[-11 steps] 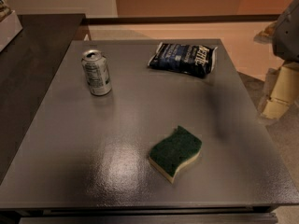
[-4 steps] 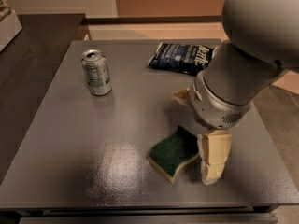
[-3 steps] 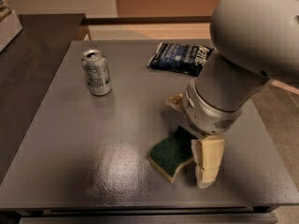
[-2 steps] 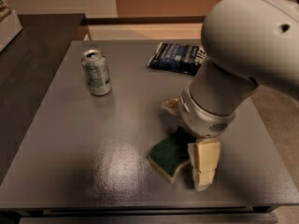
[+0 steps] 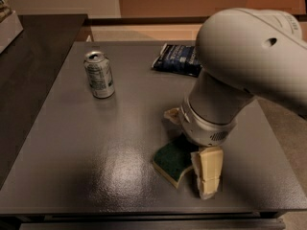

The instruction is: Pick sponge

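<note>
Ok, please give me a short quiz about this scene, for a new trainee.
1. Fill in: the can stands ___ on the table.
2. True or false: the gripper hangs over the can.
3. What lies between the gripper's open fingers? A) can B) sponge C) nothing
Key: 1 upright; 2 false, it is low at the sponge; 3 B.

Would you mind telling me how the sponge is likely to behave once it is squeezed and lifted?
The sponge looks like soft foam under a scouring top, so it will probably compress rather than resist. It seems light and lies flat, so rolling is unlikely. The gripper sits over it, fingers on either side.
</note>
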Available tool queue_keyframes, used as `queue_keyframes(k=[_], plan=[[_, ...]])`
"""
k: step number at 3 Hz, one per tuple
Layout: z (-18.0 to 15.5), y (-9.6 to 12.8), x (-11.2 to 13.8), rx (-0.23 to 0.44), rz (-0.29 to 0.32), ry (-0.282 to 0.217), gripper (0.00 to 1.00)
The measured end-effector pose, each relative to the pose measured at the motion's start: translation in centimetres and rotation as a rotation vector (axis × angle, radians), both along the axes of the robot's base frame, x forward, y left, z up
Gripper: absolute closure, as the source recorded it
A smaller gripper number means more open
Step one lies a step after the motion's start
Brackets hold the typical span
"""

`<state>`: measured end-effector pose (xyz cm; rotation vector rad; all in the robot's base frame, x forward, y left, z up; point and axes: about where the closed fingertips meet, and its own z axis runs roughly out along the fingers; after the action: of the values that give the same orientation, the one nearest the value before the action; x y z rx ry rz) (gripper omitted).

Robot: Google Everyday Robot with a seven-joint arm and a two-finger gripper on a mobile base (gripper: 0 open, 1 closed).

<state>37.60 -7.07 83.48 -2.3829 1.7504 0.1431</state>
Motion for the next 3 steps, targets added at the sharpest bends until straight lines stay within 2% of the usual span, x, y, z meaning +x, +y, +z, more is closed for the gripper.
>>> queue_keyframes(k=[1,3], plan=[[-0.2,-0.3,-0.1,-0.010,-0.002,0.000,0.18],[1.0,-0.5,0.0,-0.008,-0.001,-0.011,0.64]])
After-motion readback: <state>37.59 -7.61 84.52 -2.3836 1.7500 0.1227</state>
